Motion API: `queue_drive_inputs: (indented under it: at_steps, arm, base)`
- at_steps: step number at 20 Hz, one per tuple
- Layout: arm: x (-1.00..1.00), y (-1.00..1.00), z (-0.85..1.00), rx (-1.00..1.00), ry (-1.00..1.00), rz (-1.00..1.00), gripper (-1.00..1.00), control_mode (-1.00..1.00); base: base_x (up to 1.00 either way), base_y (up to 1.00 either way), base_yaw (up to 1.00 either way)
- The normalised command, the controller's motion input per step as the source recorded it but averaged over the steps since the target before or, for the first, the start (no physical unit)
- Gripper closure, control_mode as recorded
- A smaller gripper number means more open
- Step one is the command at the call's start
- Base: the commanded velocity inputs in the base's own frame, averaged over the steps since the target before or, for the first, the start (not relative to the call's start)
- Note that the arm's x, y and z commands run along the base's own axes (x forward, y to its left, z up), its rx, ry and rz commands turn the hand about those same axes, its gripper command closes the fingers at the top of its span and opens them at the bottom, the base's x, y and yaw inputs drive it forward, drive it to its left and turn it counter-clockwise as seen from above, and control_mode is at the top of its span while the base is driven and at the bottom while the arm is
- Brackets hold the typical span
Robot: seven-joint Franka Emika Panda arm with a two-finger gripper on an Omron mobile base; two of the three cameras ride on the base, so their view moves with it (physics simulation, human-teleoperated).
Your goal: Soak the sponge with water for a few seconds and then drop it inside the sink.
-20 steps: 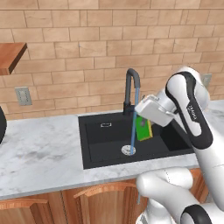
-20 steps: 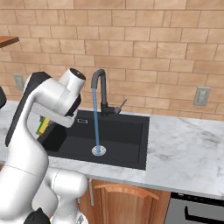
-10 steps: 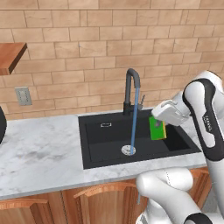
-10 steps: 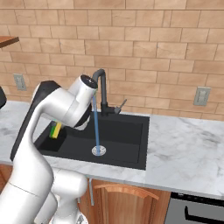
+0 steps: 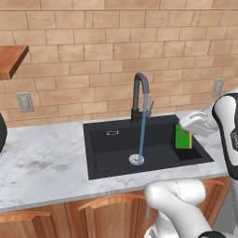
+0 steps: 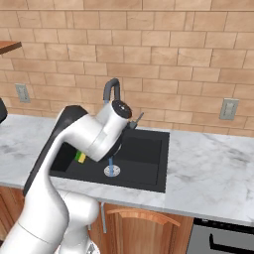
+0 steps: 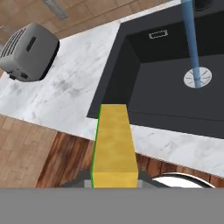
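I'm swinging the clamped gripper [image 5: 189,132] with the flat green-and-yellow sponge [image 5: 183,136] toward the thin blue water stream [image 5: 142,125], now at the front left of the matte black sink [image 5: 111,160]. Soak's next, then the drop.

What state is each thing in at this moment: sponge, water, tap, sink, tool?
sponge: held on edge in the tool, by the front left part of the sink, clear of the stream
water: running, falling straight onto the drain
tap: on
sink: nothing lying in the basin, drain uncovered
tool: shut on the sponge
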Motion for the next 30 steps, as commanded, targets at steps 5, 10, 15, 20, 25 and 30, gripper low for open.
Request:
queue_drive_inputs:
  at_steps: [5,10,15,20,25,30]
  arm:
    - [0.16,-0.42,-0.02,0.08,0.0,-0.18,1.0,-1.0]
    - [0.22,-0.39,-0.12,0.14,0.0,-0.17,1.0,-1.0]
    - [0.17,-0.3,-0.15,0.18,0.0,-0.15,1.0,-1.0]
    - [0.35,-0.33,-0.41,0.18,0.08,-0.13,1.0,-1.0]
    - [0.54,-0.12,-0.25,0.1,0.12,-0.03,1.0,-1.0]
    - [0.62,-0.03,-0.04,0.05,0.18,0.0,1.0,-1.0]
  base:
    - [0.0,0.0,0.0]
    - [0.0,0.0,0.0]
    - [0.0,0.0,0.0]
    - [0.0,0.0,0.0]
    - [0.0,0.0,0.0]
    - [0.0,0.0,0.0]
